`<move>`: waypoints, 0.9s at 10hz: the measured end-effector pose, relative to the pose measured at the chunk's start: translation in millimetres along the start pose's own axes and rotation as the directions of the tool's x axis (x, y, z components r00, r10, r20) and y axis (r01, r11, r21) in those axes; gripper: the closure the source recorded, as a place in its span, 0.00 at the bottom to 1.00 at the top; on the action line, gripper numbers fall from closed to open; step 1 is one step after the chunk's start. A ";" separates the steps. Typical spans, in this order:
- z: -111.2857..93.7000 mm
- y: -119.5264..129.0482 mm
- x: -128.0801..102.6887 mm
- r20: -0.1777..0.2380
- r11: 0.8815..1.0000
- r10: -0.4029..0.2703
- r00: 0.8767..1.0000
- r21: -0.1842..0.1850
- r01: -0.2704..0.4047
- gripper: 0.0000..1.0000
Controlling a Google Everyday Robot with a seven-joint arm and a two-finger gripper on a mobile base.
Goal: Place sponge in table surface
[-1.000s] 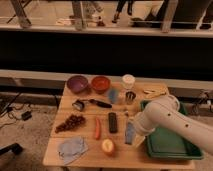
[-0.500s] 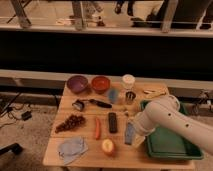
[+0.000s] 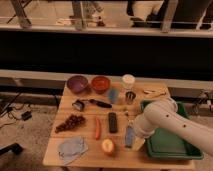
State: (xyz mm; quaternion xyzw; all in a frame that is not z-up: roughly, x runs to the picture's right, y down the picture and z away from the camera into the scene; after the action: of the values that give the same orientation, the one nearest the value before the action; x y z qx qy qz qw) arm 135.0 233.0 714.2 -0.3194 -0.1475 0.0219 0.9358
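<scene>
My white arm reaches in from the lower right, over the green tray. My gripper sits at its end, pointing down at the wooden table near the front edge. A blue-grey oblong block, apparently the sponge, stands right at the gripper's tip. It is some way above the table top, between the black remote and the tray. The arm hides where gripper and sponge meet.
On the table are a purple bowl, a red bowl, a white cup, a blue can, a metal cup, a brush, grapes, a carrot, an apple and a blue cloth.
</scene>
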 end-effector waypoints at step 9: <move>47.9 15.4 11.8 -0.012 0.999 -0.009 1.000 -0.045 0.008 0.73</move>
State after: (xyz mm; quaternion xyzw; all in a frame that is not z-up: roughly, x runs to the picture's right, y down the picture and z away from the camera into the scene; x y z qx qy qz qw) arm 133.3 275.1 744.0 -0.3396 -0.1438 0.0127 0.9294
